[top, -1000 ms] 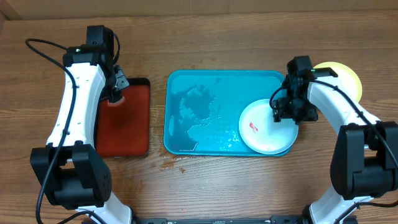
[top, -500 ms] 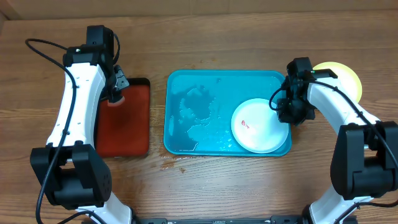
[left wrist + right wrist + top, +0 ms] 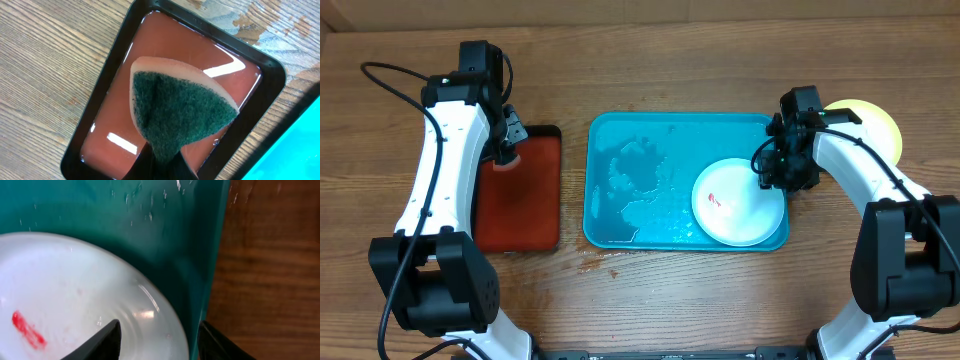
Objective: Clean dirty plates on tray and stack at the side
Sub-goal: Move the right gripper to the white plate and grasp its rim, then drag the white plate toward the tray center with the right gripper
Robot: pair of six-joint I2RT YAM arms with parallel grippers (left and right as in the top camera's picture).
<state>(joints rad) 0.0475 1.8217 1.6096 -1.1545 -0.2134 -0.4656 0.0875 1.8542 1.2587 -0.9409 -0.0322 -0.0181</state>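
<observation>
One blue-white plate (image 3: 738,203) lies flat in the right front corner of the turquoise tray (image 3: 640,140), its edge close against the tray's right wall. A short red smear (image 3: 716,201) marks the plate left of its middle. The right arm (image 3: 860,170) reaches in from the right side, and the right jaws hang over the plate's right edge. In the right wrist view the two dark fingertips (image 3: 107,339) stand apart, one above the plate and the other out past the tray's rim, over the wood. Nothing is clamped between them. Beads and patches of water lie on the tray's bare floor, mostly in its left half. Behind the right arm, a yellow-green plate (image 3: 878,124) rests on the wooden surface (image 3: 670,300), well apart from the tray and partly hidden by the arm. Whether more than one plate lies there cannot be told. On the left side, the left arm (image 3: 445,170) holds the left jaws above the far end of a red tray (image 3: 520,210) with a black rim, which sits just beside the turquoise tray. The left jaws are pinched together on a sponge (image 3: 180,112), whose dark green scouring face is turned toward the wrist camera, with a pale backing showing along its top edge.
</observation>
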